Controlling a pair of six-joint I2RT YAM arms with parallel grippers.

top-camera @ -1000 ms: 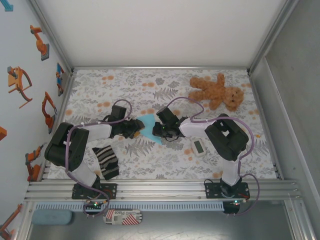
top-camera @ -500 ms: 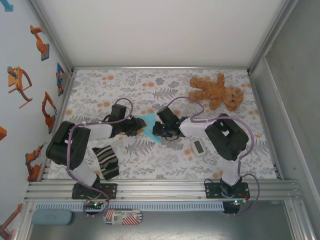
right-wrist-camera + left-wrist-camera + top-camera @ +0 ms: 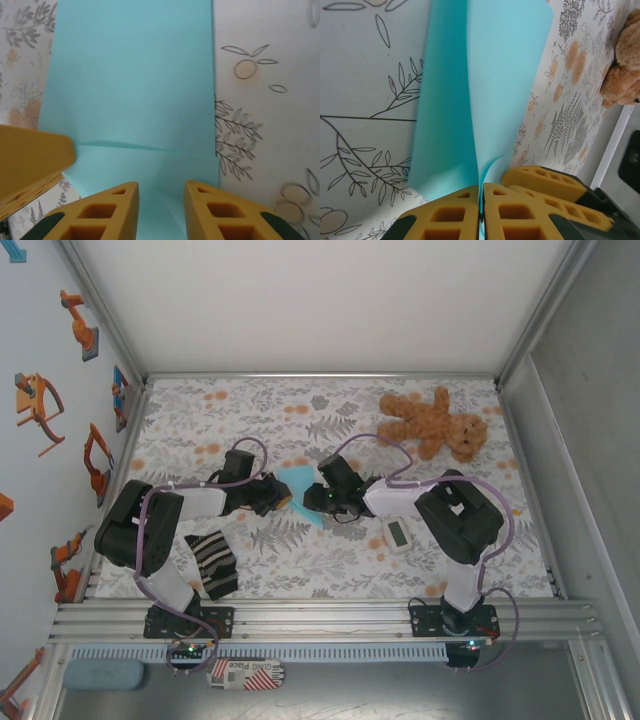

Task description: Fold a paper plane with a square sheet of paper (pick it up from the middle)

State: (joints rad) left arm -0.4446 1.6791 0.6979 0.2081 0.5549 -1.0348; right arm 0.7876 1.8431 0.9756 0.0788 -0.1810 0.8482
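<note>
**Arm pose.** The left arm lies low over the floral-printed counter [image 3: 250, 410] and reaches right, toward the brown plush teddy bear [image 3: 435, 423]. The left gripper [image 3: 283, 498] is closed on the light-blue paper sheet [image 3: 298, 487]. In the left wrist view the yellow fingertips of the left gripper [image 3: 481, 192] press together with the folded edge of the light-blue paper sheet [image 3: 485, 75] pinched between them. The sheet stands up from the counter along a crease.

The sheet sits between the two grippers, left of and nearer than the teddy bear.

The right arm bends back to the left, away from the teddy bear. The right gripper [image 3: 318, 498] meets the sheet's right edge. In the right wrist view the jaws of the right gripper [image 3: 161, 192] stand apart, and the light-blue paper sheet [image 3: 135, 75] shows through the gap.

**Markings.** A red-and-white label [image 3: 245, 672] below the near rail reads "Place"; the rest is too small to read.

**Change.** A second ago the left gripper's jaws were partly apart and farther from the teddy bear; they have since closed. The right gripper was closed and has released.
</note>
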